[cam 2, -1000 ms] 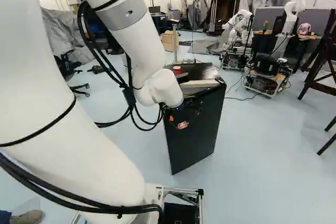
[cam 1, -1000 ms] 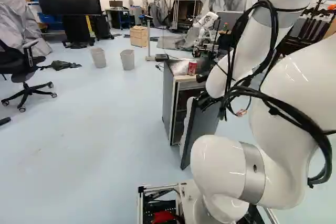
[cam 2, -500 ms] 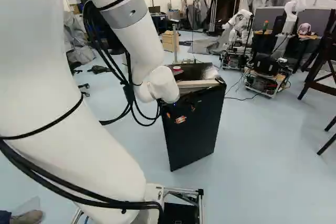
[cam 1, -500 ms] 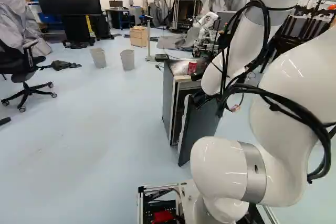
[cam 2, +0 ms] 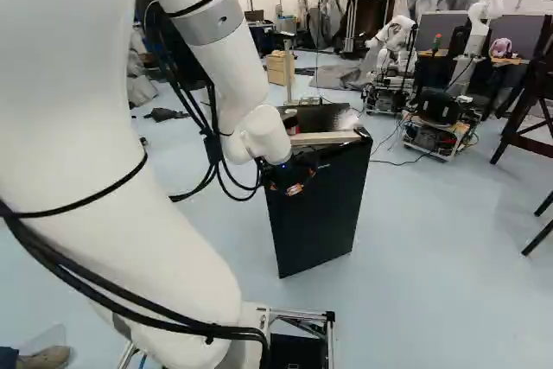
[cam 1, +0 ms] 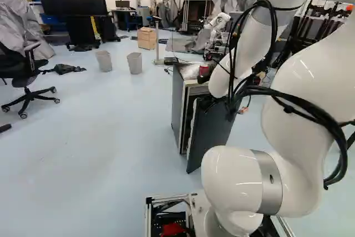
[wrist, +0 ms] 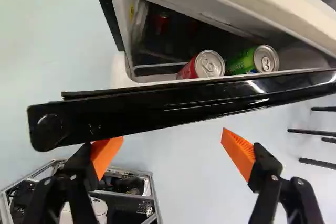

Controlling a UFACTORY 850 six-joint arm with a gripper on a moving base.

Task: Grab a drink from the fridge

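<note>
Fridge [cam 1: 177, 104], right of centre in the left base view, door [cam 2: 315, 222] open: one red-labelled can [wrist: 209, 65], one green-labelled can [wrist: 257, 60] inside, beyond the door's black edge from the gripper [cam 2: 290, 179], fingers spread wide.

The black fridge door [wrist: 194, 103] stands ajar and runs across just ahead of the gripper [cam 2: 292, 182], blocking the straight way in. Over its edge, an open slot leads into the fridge [cam 1: 177, 104], wider toward the door's free end. The fridge's pale top edge [wrist: 283, 6] bounds the far side. Within, a red can [wrist: 209, 64] and a green can [wrist: 264, 59] crowd the slot. One finger [wrist: 106, 156] seems to meet the door, though contact is hard to judge.
</note>
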